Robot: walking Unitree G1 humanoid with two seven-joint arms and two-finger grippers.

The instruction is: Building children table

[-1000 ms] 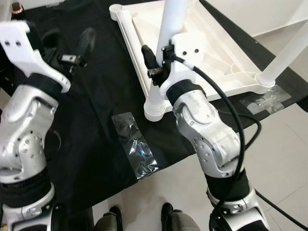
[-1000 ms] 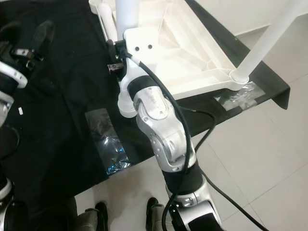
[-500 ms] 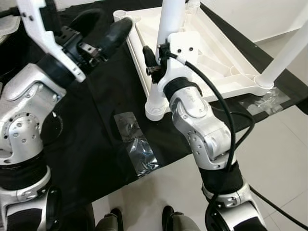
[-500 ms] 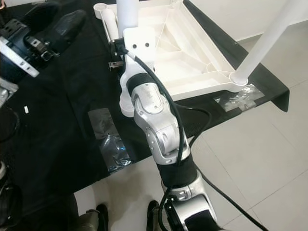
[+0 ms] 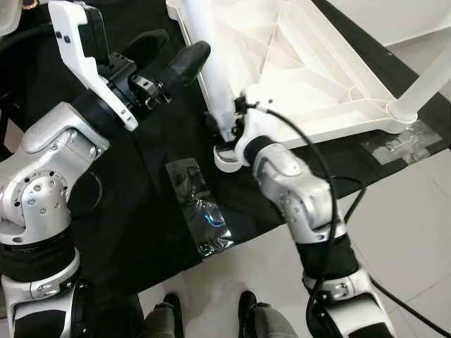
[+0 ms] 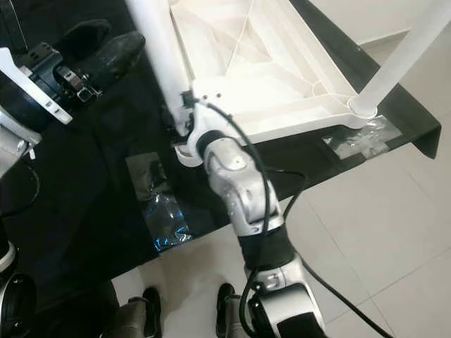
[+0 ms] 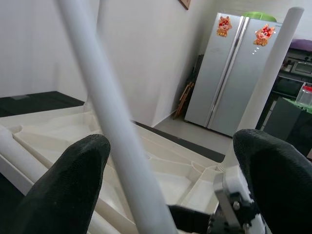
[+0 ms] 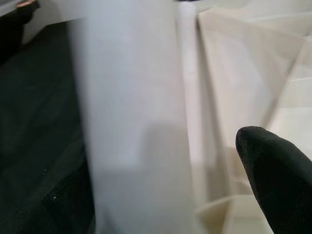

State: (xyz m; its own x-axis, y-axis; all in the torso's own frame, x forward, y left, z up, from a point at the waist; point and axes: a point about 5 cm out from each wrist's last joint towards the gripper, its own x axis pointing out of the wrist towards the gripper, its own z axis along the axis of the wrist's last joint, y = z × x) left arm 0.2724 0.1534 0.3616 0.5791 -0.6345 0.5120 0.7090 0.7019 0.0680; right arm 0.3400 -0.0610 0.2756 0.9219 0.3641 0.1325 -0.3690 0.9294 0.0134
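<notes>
Right end effector (image 5: pixel 224 134) pinches tilted white leg (image 5: pixel 211 63) near its foot beside upturned tabletop (image 5: pixel 310 77); left end effector (image 5: pixel 165 60) spread, close by

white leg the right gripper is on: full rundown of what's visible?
The white table leg is a smooth, plastic-looking round tube with its lower end held just above the upturned tabletop's corner. It leans, tilted toward the robot's left. The right gripper is at its lower part; the left gripper hovers open beside it.
</notes>
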